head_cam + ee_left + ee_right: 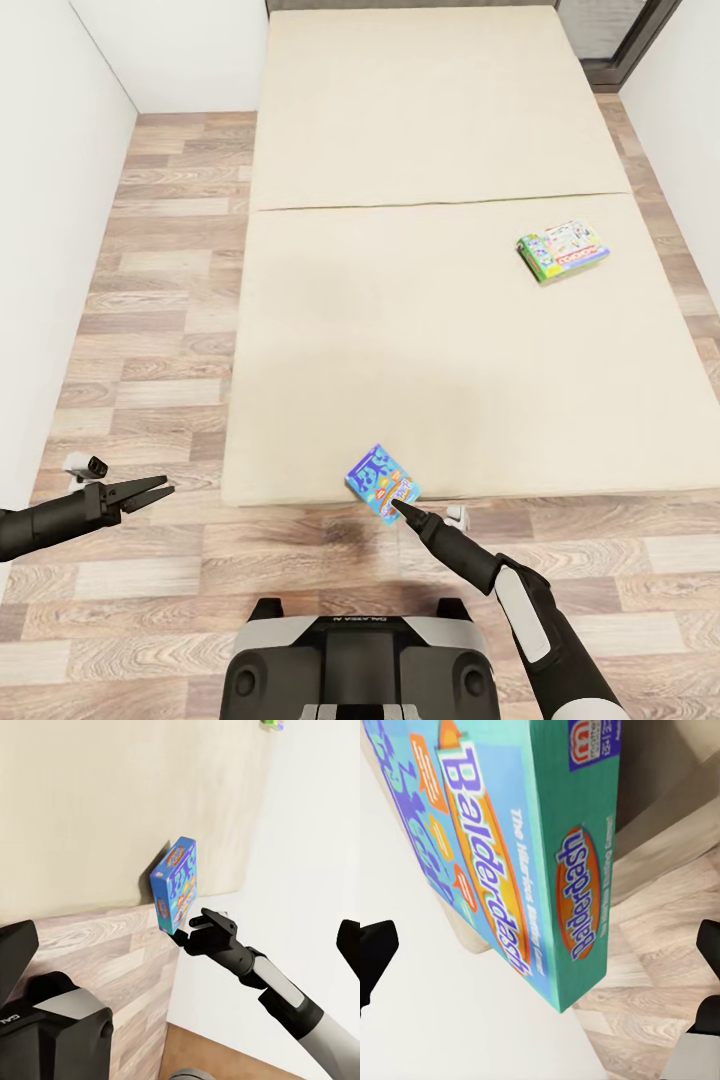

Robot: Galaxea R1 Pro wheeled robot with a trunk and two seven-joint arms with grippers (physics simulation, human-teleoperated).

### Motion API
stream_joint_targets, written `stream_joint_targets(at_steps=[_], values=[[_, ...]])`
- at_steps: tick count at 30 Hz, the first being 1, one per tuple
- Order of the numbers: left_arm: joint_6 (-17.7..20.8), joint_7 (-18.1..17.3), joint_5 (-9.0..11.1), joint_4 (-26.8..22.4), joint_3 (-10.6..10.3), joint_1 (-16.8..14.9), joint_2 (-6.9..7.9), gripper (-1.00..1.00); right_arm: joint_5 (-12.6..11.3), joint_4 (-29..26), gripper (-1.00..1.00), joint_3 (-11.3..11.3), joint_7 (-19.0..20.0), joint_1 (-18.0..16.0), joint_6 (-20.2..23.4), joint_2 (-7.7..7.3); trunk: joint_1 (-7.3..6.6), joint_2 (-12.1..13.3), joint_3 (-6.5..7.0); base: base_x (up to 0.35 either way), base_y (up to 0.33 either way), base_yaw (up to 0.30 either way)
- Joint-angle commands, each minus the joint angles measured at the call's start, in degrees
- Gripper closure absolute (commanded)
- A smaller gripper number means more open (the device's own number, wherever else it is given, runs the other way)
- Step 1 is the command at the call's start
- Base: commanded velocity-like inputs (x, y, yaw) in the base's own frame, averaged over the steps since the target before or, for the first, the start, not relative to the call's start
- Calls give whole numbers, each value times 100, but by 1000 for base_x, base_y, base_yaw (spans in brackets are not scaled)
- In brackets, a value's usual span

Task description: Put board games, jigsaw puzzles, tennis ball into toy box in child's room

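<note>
A small blue board game [383,484], lettered "Balderdash", stands tilted on its edge at the front edge of the beige bed [420,350]. My right gripper [403,510] is at the box's lower corner. In the right wrist view the blue board game [510,855] looms close between widely spread fingers [375,956] that do not press on it. From the left wrist I see the same blue board game [178,886] with the right gripper [191,928] under it. A green-white-red board game [563,250] lies flat on the bed's right side. My left gripper [150,492] hangs open over the floor, left of the bed.
Wood-plank floor [160,300] runs along the bed's left side and front. A white wall [50,200] stands close on the left. A dark window frame [640,40] is at the far right corner. My own base [360,660] sits just before the bed.
</note>
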Motion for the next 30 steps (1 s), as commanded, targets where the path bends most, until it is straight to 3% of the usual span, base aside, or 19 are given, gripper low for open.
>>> stream_joint_targets(at_steps=[1,30], values=[[60,-19,2,0,0,-1,1,-100,-22,-1,-100,-19,9,-2,43,6,0,-2,-2,21,20,0],[40,-19,3,0,-6,-1,-7,-100,-22,-1,-100,-19,19,-2,60,-29,0,-2,-2,28,23,0]])
